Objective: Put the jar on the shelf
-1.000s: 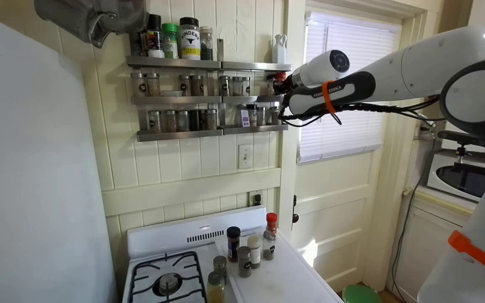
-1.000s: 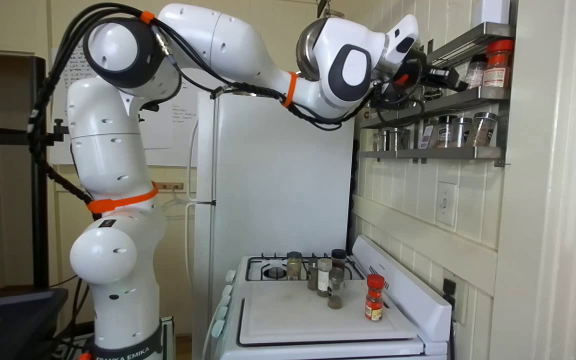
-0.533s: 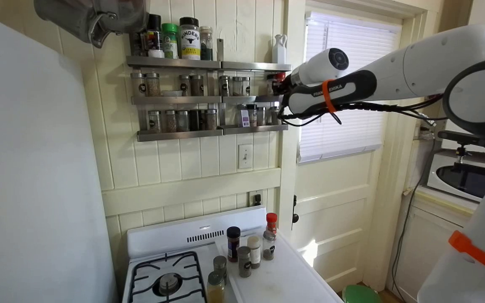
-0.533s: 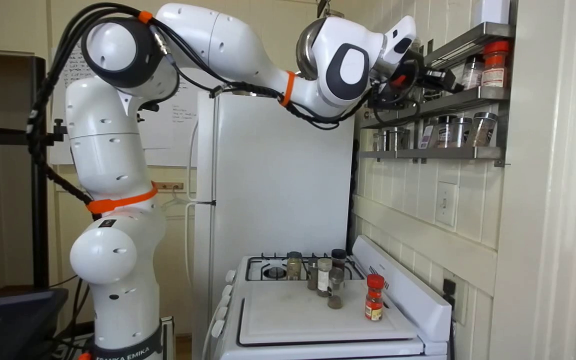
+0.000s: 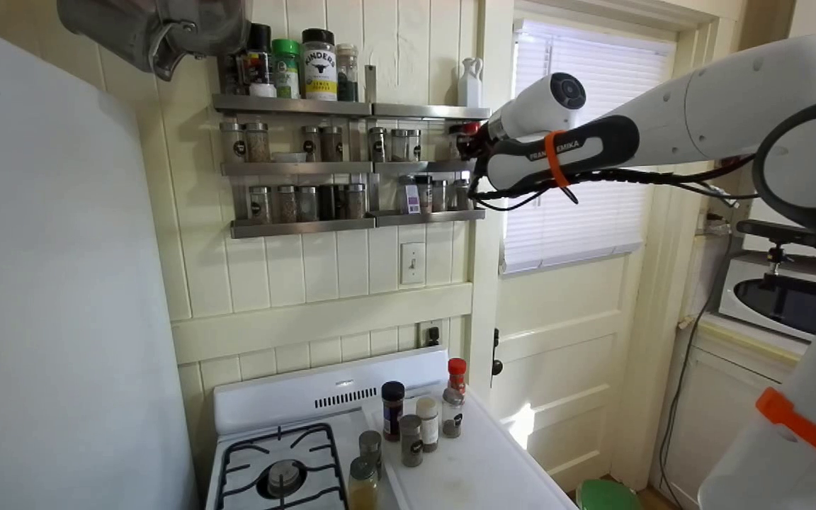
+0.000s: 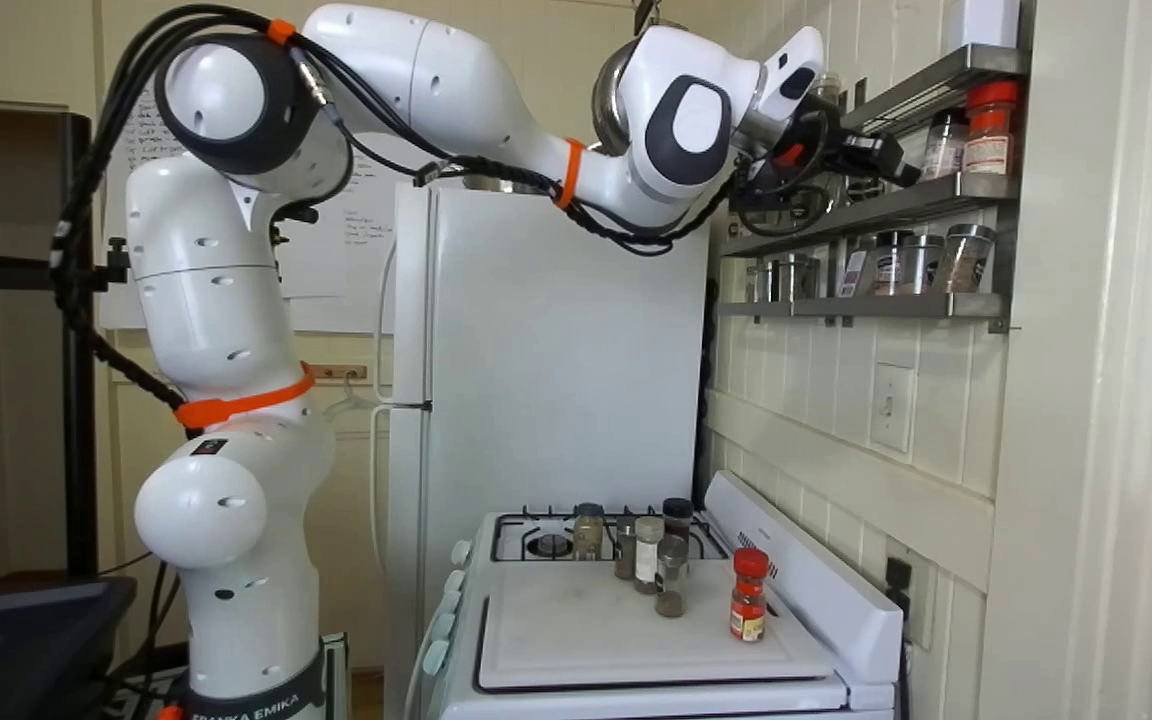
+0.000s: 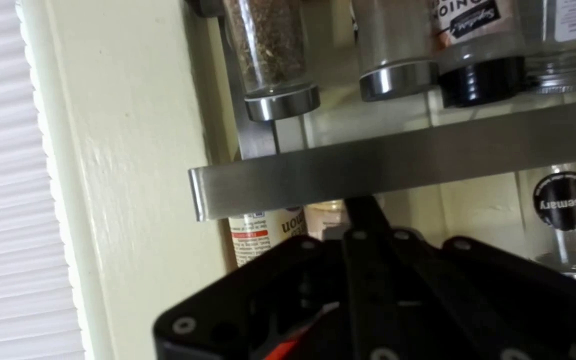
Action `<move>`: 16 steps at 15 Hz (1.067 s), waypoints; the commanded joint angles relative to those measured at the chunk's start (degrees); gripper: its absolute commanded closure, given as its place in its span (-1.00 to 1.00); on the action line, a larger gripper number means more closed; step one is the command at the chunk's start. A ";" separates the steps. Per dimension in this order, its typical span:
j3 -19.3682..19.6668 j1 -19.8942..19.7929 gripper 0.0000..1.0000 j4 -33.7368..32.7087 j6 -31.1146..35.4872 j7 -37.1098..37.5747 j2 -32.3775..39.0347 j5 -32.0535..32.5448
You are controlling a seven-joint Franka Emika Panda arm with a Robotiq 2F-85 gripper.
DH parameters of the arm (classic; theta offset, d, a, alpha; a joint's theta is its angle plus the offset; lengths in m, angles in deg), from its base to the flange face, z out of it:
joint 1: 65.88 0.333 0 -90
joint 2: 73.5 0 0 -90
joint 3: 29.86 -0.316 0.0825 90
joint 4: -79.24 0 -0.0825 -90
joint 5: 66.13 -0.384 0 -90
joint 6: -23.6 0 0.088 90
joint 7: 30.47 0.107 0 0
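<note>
The shelf is the silver wall rack, its middle rail [image 5: 422,167] seen in both exterior views [image 6: 936,203] and in the upside-down wrist view [image 7: 393,162]. A small jar [image 6: 944,150] with a dark lid and pale pinkish contents stands upright on the middle tier, near the end by the door. It shows partly behind the rail in the wrist view [image 7: 324,218]. My gripper [image 6: 911,175] is at the middle tier, just beside this jar, and looks apart from it. In the wrist view its fingers [image 7: 365,207] are together, tips hidden behind the rail.
A red-capped cinnamon bottle [image 6: 991,135] stands beside the jar at the shelf end. Jars line the lower tier [image 6: 921,265]. The upper tier [image 5: 429,111] is right above the gripper. Several spice jars [image 5: 411,440] stand on the white stove [image 5: 443,489] below.
My gripper has drawn back slightly from the jar, to the left in an exterior view, and the arm has shifted back. The jar and red-capped bottle moved a little the same way, then stayed still.
</note>
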 commanded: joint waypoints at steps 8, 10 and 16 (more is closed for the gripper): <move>-5.78 -3.27 0.45 4.68 -13.12 6.04 -12.90 3.59; -4.64 -0.70 0.19 6.56 -17.25 4.04 -17.06 0.76; -2.98 3.94 -0.72 7.47 -35.02 0.97 -27.46 -14.09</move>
